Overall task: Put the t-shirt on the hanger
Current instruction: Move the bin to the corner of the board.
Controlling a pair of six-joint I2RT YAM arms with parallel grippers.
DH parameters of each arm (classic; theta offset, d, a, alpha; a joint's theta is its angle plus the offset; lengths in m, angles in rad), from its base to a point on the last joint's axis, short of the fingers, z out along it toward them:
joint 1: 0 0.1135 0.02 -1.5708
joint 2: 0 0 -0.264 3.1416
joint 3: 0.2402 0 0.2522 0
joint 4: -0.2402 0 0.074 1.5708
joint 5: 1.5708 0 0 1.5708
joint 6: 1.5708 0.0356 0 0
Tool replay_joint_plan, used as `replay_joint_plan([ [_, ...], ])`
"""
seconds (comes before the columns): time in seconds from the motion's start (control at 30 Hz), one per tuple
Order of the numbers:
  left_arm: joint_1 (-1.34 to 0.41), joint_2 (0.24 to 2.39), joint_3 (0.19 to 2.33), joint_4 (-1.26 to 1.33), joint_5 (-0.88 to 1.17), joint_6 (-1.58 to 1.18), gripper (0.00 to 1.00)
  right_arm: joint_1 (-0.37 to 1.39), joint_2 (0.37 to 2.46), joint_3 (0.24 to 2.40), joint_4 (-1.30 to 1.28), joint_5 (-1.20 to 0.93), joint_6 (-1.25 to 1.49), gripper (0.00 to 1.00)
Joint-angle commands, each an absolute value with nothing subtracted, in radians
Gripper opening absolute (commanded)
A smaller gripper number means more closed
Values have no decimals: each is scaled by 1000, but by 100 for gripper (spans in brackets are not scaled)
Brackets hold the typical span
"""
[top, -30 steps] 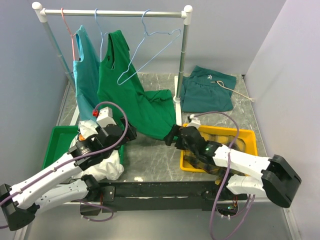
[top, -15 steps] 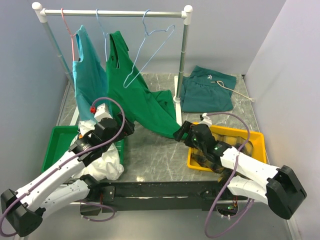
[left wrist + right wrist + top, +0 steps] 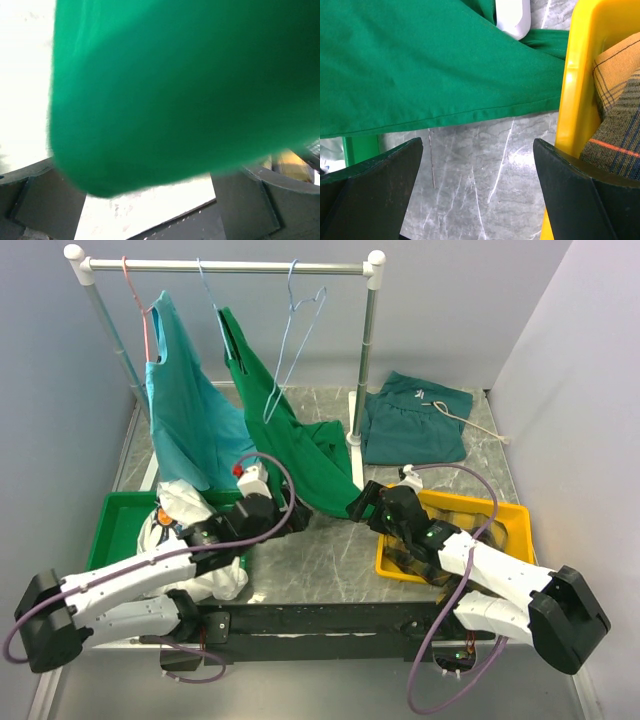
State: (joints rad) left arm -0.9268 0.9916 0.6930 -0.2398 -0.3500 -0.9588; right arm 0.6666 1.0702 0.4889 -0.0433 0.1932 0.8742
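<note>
Spilling over green tray (image 3: 112, 522), t-shirt (image 3: 218, 581)

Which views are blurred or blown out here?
Left wrist: the green shirt sits close to the lens, soft and smeared, with the background at left blown out white. Right wrist: sharp on the shirt hem, marble table and yellow bin. Top external: even light, no glare, in focus.
</note>
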Motion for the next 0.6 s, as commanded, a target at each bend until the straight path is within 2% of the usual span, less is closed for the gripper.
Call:
replay_joint_plan([
  [0.0,-977,1044,623,-56,-503,-1104,96,650,1089,492,-175,248,842,100],
  [0.1,-977,1127,617,45,-626,-1173,96,653,1089,500,-178,247,842,100],
  [0.27,-979,1313,644,289,-657,-1147,97,652,1083,502,-184,253,848,100],
  [0.4,-979,1425,698,344,-658,-1135,99,653,1086,500,-180,256,856,100],
  [0.47,-979,1471,713,342,-699,-1147,87,652,1091,499,-175,255,857,100],
  [0.5,-979,1482,716,359,-713,-1147,78,653,1094,496,-172,255,861,100],
  [0.53,-979,1495,718,370,-739,-1141,63,653,1095,494,-170,256,862,100],
  [0.57,-977,1500,719,380,-758,-1134,52,653,1101,494,-166,256,862,100],
])
